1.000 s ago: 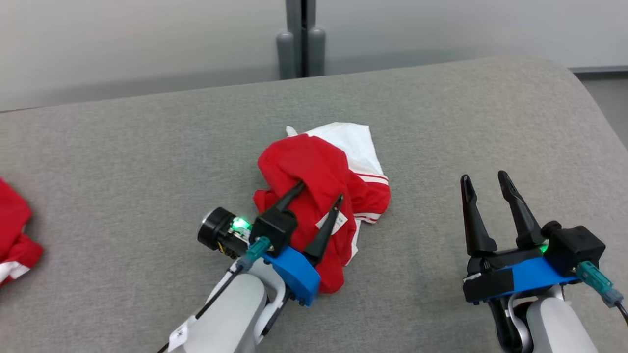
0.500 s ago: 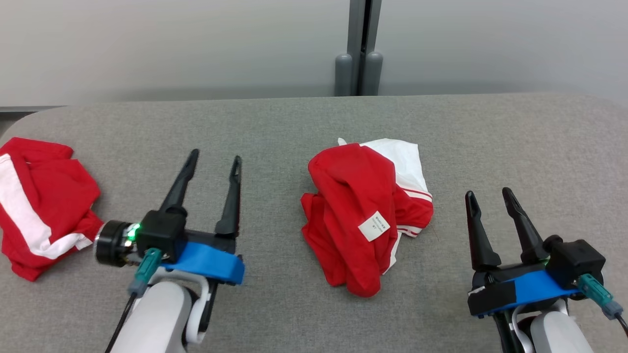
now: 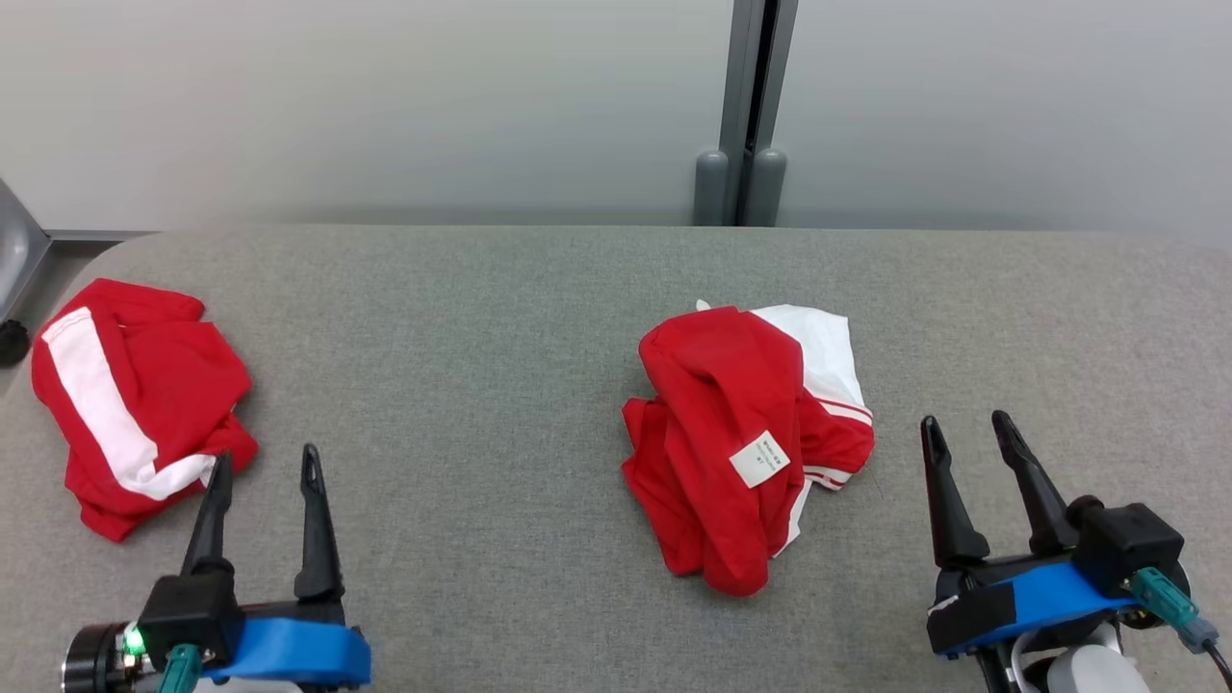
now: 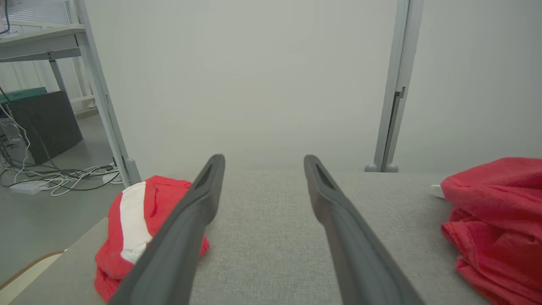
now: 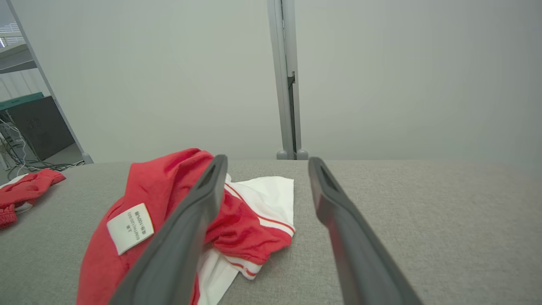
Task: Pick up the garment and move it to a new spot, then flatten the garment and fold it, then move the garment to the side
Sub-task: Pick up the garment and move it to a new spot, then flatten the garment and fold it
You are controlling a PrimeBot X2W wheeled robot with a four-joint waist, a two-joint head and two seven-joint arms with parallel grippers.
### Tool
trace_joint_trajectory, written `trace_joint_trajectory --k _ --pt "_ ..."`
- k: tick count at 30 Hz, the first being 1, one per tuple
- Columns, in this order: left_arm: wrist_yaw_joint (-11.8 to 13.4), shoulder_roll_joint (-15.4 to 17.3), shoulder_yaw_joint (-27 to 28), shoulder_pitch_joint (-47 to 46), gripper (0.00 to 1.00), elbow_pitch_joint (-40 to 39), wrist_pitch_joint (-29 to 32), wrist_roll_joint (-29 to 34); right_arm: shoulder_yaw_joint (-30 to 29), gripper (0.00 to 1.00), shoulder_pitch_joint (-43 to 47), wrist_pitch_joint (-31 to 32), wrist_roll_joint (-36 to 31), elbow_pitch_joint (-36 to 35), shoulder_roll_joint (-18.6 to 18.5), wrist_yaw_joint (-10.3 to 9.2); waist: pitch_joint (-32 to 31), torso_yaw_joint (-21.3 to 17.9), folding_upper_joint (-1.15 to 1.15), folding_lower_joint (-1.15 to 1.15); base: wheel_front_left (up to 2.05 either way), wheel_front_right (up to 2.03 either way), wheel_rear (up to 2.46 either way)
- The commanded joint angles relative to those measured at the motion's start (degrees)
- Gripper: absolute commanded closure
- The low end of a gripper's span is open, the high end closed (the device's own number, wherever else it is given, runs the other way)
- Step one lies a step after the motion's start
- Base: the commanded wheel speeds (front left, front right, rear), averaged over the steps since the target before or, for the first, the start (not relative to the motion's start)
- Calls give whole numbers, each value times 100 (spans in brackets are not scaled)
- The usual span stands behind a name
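Lying mid-desk: we find the garment (image 3: 741,443), a crumpled red-and-white heap, unfolded, at the middle of the grey desk (image 3: 481,318), with its white label (image 3: 760,459) turned up.
Left claw (image 3: 266,460): released, we note, its two dark fingers spread and gripping nothing; it sits at the near left of the desk, well apart from the garment.
Right claw (image 3: 964,423): likewise released and empty, at the near right of the desk, near the garment's right edge but apart from it. In the right wrist view we see one finger crossing in front of the cloth.
Second heap (image 3: 135,404): another red piece with a broad white stripe, bunched at the desk's far left end, just beside the tip of the Left claw's outer finger; we cannot tell whether they touch.
Backdrop: a pale wall and a grey post (image 3: 746,115) rising behind the desk's far edge.
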Motion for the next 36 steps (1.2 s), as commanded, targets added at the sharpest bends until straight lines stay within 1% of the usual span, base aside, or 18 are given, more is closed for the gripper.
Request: trace_joint_trajectory --k 1,7,16,31,36 --pt "-47 -37 64 109 0 42 -14 -14 -19 0 112 -25 -19 44 -12 3 -36 4 0 0 0 0 0" --pt "-251 -189 158 410 0 226 -15 134 -94 0 290 -25 -90 209 -13 2 -203 27 0 0 0 0 0" --pt "-496 -403 263 479 0 463 -15 322 -71 0 464 -25 -129 433 -12 3 -371 -61 0 0 0 0 0" --pt "-744 -583 555 477 0 576 -15 551 -44 0 389 -25 -139 526 -12 3 -403 -114 0 0 0 0 0" --pt "-781 -634 615 470 0 575 -15 637 -34 0 375 -25 -124 542 -12 3 -391 -123 0 0 0 0 0"
